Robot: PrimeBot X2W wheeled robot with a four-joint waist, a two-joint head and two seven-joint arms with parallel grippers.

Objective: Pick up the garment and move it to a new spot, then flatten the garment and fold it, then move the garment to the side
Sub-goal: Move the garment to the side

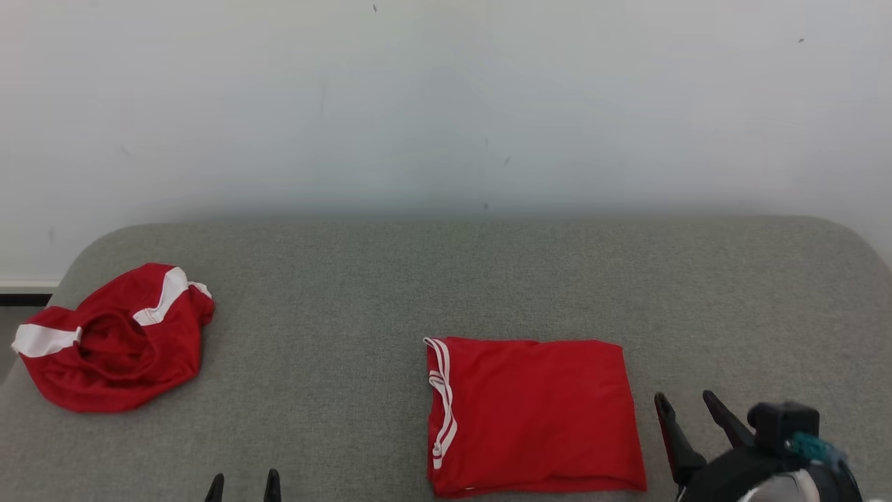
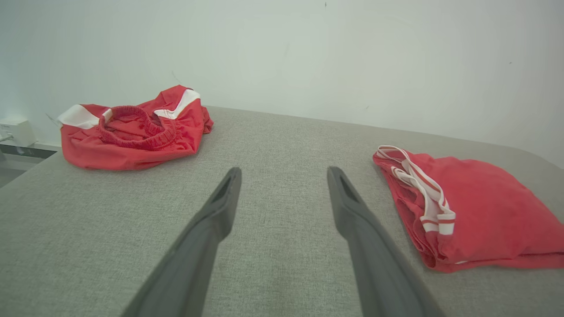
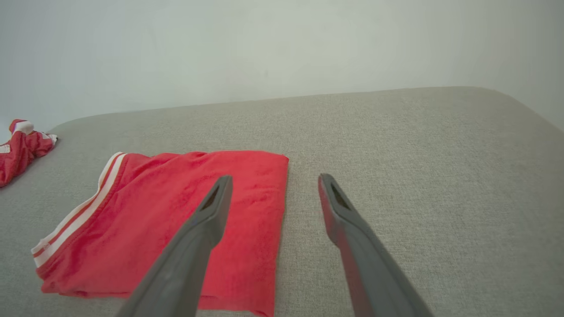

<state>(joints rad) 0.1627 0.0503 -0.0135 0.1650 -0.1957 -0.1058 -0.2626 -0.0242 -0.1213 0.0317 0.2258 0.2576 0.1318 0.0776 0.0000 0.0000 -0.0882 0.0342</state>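
Note:
A folded red garment (image 1: 533, 415) with white-striped trim lies flat on the grey table, near its front edge and right of centre. It shows at the right of the left wrist view as the folded garment (image 2: 476, 207) and at the lower left of the right wrist view as the folded garment (image 3: 176, 220). My right gripper (image 1: 686, 403) stands open just right of its right edge, fingers apart and empty. My left gripper (image 1: 242, 484) is open at the bottom edge, well left of the garment, holding nothing.
A crumpled red garment with white bands (image 1: 115, 338) lies at the table's far left; it is also the crumpled heap (image 2: 132, 130) with an elastic waistband. The grey fabric table (image 1: 446, 279) has rounded back corners and meets a pale wall (image 1: 446, 104).

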